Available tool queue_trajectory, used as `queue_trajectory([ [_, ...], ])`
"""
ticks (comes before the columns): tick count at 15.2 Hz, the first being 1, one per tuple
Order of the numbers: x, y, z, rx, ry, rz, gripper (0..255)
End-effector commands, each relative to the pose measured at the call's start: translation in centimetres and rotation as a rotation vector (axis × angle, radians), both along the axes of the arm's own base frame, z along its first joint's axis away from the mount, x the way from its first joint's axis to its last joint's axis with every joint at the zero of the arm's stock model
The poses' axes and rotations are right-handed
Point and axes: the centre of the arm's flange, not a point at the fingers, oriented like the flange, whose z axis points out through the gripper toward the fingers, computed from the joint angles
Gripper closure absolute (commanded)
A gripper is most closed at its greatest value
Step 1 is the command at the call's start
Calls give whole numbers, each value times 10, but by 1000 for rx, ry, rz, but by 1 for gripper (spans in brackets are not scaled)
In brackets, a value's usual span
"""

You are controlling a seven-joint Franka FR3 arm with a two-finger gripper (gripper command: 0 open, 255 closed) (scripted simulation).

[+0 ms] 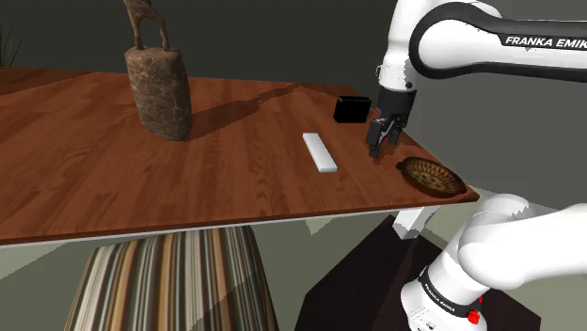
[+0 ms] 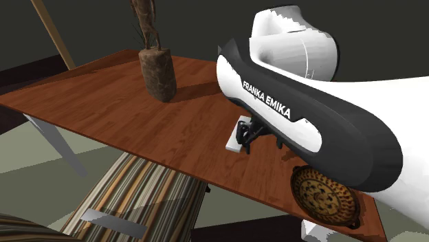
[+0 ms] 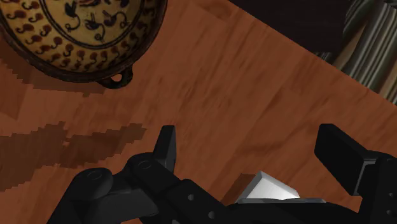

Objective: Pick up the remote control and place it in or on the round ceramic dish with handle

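Hand (image 3: 251, 143), fingers apart, hovers above table (image 1: 141, 188); remote (image 1: 319, 151) lies outside patterned dish (image 3: 130, 48).

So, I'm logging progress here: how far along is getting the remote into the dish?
Nothing looks done yet. The white remote lies flat on the wooden table, apart from the patterned dish. In hand: the hand hangs open above the table near the remote, with its fingers apart and clasping nothing. Left: grasp the remote, lift it, carry it over and set it in the dish.
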Motion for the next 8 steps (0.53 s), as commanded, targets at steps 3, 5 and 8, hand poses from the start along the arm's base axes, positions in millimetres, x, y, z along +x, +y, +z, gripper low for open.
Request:
queue_trajectory([
  [3, 23, 2, -9, 10, -14, -45, 0],
  [5, 45, 4, -18, 20, -27, -90, 0],
  [8, 80, 4, -31, 36, -47, -158, 0],
])
